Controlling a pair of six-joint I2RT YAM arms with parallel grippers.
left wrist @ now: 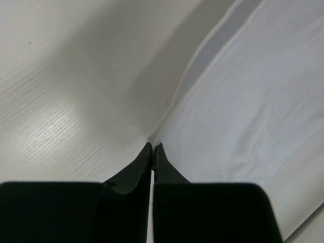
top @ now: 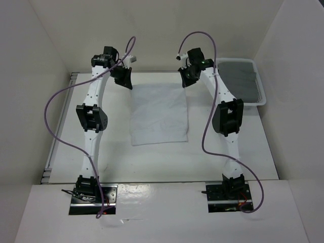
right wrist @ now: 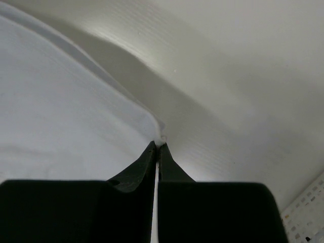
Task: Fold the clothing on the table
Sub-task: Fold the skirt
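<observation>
**Item 1: clothing** [top: 158, 114]. White, plain and lightly creased. It lies spread flat mid-counter, roughly rectangular, with its far edge toward the back wall. The far two corners rise slightly off the surface and cast a shadow under the hem, because each is pinched.

**Item 2: counter** [top: 116, 162]. White top that carries the clothing. There is bare surface on the near side, seemingly enough to take a fold drawn toward the arm bases.

**Item 3: left jaws**, on the left arm [top: 92, 119]. Closed, with the tips meeting at the far-left corner of the clothing, apparently nipping the hem there.

**Item 4: right jaws**, on the right arm [top: 228, 119]. Closed on the far-right corner, and a small tuft of fabric shows between the tips.

**Item 5: basket** [top: 262, 98]. Sits at the far right, apart from the clothing, and holds a dark grey cloth [top: 242, 76]. It plays no part in this step.

**Note.** The matched corner grips suggest the far edge is to be carried over evenly, which would keep the fold square.
</observation>
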